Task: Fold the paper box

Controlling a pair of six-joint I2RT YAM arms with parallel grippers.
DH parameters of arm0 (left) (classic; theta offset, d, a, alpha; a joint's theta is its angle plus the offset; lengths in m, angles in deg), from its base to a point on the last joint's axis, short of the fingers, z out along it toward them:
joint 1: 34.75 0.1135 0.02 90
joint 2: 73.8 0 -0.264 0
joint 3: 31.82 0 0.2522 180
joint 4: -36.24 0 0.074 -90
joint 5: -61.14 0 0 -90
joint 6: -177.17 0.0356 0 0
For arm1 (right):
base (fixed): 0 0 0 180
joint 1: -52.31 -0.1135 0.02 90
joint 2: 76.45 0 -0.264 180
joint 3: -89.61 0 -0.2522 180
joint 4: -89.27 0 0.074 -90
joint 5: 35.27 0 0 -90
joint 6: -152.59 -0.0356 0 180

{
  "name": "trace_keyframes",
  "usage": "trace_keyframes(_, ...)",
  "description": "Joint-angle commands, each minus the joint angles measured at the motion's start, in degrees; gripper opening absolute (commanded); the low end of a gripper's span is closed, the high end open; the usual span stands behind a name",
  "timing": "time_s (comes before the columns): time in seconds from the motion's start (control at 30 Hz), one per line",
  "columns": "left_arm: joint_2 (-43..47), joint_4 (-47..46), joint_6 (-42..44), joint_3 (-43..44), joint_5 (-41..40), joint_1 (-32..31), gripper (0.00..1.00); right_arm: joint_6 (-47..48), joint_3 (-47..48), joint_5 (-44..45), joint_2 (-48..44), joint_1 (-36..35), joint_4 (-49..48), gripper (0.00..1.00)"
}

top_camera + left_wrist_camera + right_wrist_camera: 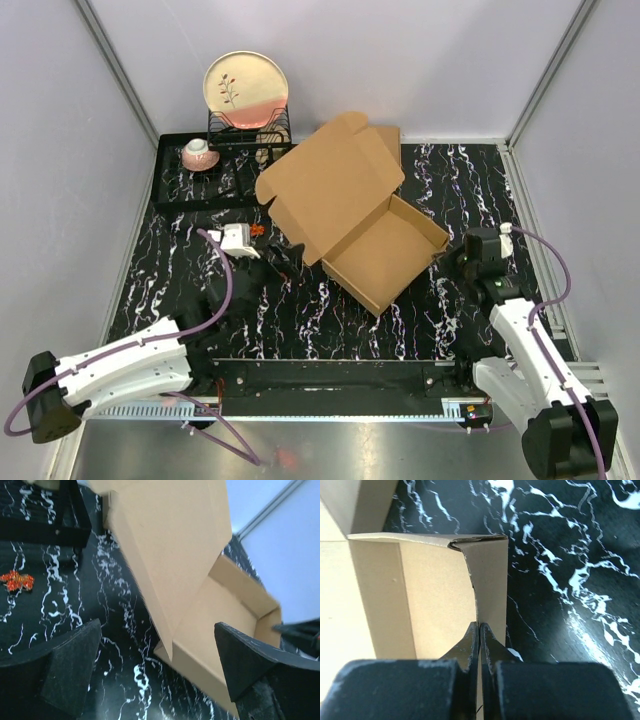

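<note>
Top and wrist views. We see the paper box (385, 258), a plain brown corrugated cardboard mailer, lying mid-table on the black white-veined tabletop (300, 320). Its shallow rectangular tray is already standing. The broad lid panel (330, 185), with rounded tabs and side flaps, leans open toward the far left.

The left gripper (278, 262) hangs just beside the tray's left corner. Its padded black fingers (75, 670) are spread wide and hold nothing.

The right gripper (479, 630) has its tips pressed together at the tray's right wall (487, 585). We cannot tell whether any card is pinched between them.

We judge the board light, matte and stiff across its panels but willing along its creases. It may slide on the smooth top unless the tray is braced. We judge the lid's free edge or a side flap the best hold, as thin edges suit a pinch. Hard squeezing risks crushing the fluting.
</note>
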Motion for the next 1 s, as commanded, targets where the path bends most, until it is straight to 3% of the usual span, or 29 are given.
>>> trace_keyframes(0.0, 0.4, -6.9, 2.4, 3.0, -5.9, -0.3, 0.99, -2.5, -2.1, -1.2, -2.2, -0.5, -2.2, 0.05)
trace_keyframes(0.13, -1.4, -5.7, 2.1, 3.0, -6.1, -0.7, 0.99, 5.2, 1.5, 0.0, -3.3, -0.5, 2.3, 0.48)
trace_keyframes(0.23, -1.6, -5.5, 0.2, 1.7, -6.4, -0.9, 0.99, 10.9, 5.9, 3.4, -4.1, -0.5, 7.3, 0.62)
trace_keyframes(0.37, -2.3, -4.0, -1.1, 1.5, -6.1, -1.4, 0.99, 20.1, 10.3, 7.9, -5.0, -0.5, 9.7, 0.72)
trace_keyframes(0.5, -1.6, -3.5, -2.3, 0.0, -6.5, -2.2, 0.99, 32.6, 12.8, 5.3, 0.1, -0.5, 1.9, 0.72)
trace_keyframes(0.57, -0.2, -3.1, -3.0, -1.2, -7.6, -2.8, 0.99, 39.0, 15.0, 2.3, 8.0, -0.6, -2.3, 0.72)
trace_keyframes(0.77, 6.7, 0.9, -3.9, -2.0, -11.7, -6.4, 0.99, 46.3, 28.1, -7.0, 26.8, -1.4, -1.0, 0.69)
trace_keyframes(0.97, 10.4, 2.9, -2.9, -1.9, -12.7, -7.3, 0.99, 53.5, 31.8, -8.0, 34.0, -1.6, -1.4, 0.68)
